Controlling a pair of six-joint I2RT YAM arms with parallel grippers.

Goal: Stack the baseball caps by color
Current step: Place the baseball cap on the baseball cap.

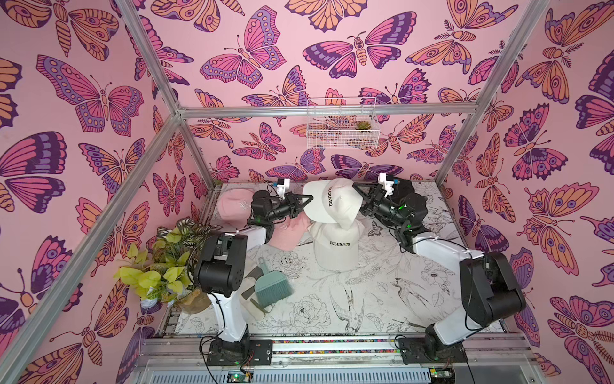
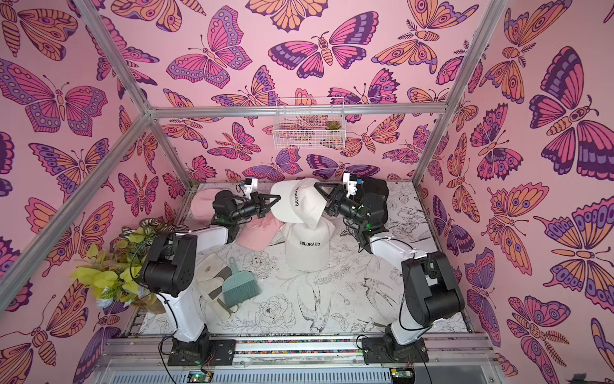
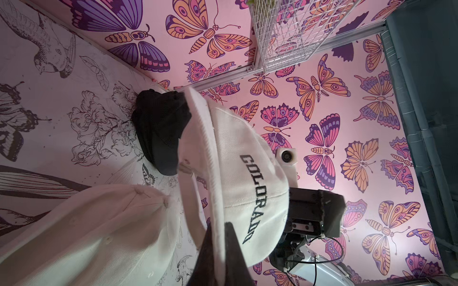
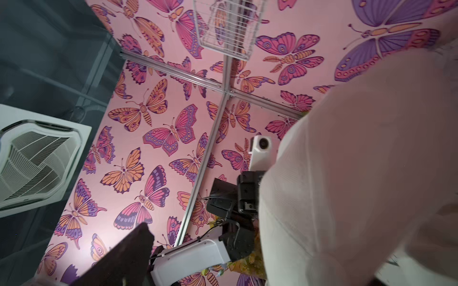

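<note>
A cream "COLORADO" baseball cap [image 1: 332, 202] [image 3: 247, 148] hangs in the air at the back middle, and my left gripper [image 1: 307, 199] [image 3: 223, 230] is shut on its edge. My right gripper [image 1: 360, 199] stands open at the cap's other side. In the right wrist view one finger [image 4: 131, 250] shows and the cream fabric [image 4: 359, 173] hides the other. Below the held cap a second cream cap [image 1: 335, 247] [image 3: 99, 235] lies on the table. Two pink caps [image 1: 232, 202] [image 1: 287, 234] lie to the left. A black cap [image 1: 403, 188] [image 3: 158, 128] sits at the back right.
A teal hand brush [image 1: 274, 286] lies on a pale cloth [image 1: 255, 306] at the front left, beside a potted plant [image 1: 162, 266]. A white wire basket [image 1: 342, 123] hangs on the back wall. Metal frame posts [image 1: 196, 156] stand at the table's back corners.
</note>
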